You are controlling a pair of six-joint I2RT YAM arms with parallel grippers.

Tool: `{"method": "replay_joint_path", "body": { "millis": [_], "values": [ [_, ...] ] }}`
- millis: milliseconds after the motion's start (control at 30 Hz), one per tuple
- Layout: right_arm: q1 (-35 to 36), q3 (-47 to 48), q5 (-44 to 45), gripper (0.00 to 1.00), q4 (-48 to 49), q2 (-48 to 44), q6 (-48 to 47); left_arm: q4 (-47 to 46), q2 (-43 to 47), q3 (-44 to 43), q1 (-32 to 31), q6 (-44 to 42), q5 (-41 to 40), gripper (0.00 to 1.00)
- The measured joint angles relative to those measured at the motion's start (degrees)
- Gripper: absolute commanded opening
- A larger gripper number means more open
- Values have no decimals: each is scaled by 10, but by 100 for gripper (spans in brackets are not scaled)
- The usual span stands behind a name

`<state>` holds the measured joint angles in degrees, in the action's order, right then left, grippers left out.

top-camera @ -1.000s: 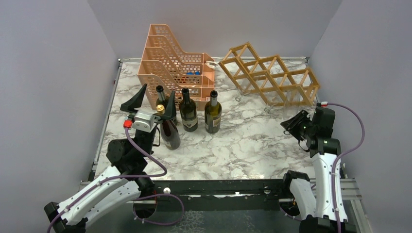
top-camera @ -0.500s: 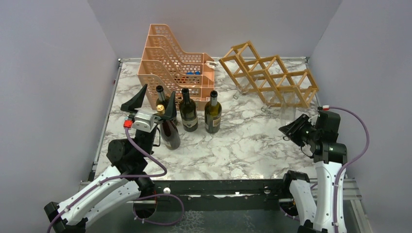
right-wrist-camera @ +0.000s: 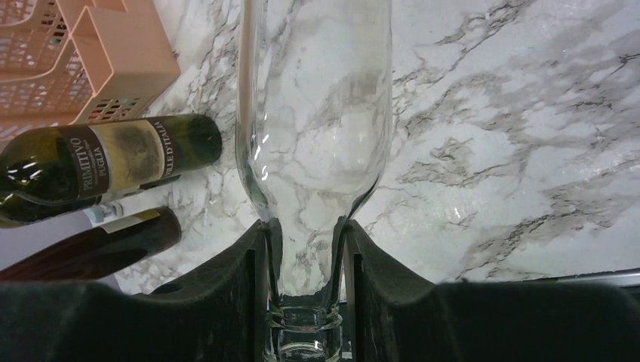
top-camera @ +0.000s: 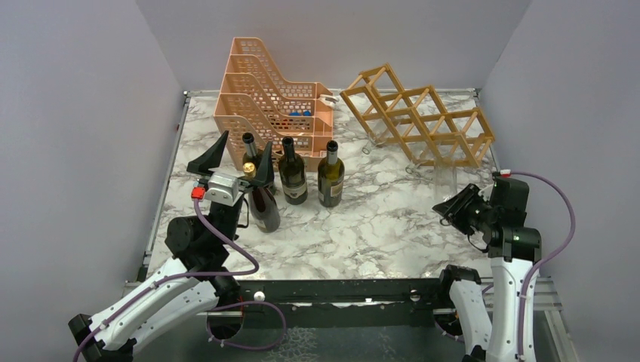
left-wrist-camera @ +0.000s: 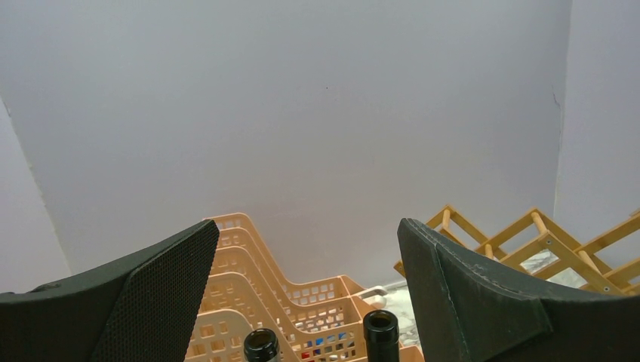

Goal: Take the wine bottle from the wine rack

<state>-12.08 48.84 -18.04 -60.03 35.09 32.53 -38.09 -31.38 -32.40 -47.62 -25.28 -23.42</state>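
Right wrist view: the right gripper (right-wrist-camera: 307, 230) squeezes the neck of the clear wine bottle (right-wrist-camera: 313, 113), whose body sticks out at twelve o'clock. The left gripper (left-wrist-camera: 306, 226) gapes wide.

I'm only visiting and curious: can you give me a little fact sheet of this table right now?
Right gripper: shut on the clear bottle, at its neck
Clear bottle: held in front of wine rack
Left gripper: open, empty, above dark bottles
Dark bottles: four, upright, beside orange tray
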Motion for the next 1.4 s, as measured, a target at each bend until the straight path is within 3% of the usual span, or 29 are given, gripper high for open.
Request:
{"method": "replay_joint_path", "body": {
  "millis": [1000, 1200, 1400],
  "values": [
    [0, -1, 135, 14, 127, 100, -28, 0, -4, 0, 0, -1, 0, 95],
    [0, 28, 129, 14, 99, 92, -32, 0, -4, 0, 0, 0, 0, 95],
    [2, 51, 66, 14, 73, 62, -42, 0, -8, 0, 0, 0, 0, 95]
  ]
}}
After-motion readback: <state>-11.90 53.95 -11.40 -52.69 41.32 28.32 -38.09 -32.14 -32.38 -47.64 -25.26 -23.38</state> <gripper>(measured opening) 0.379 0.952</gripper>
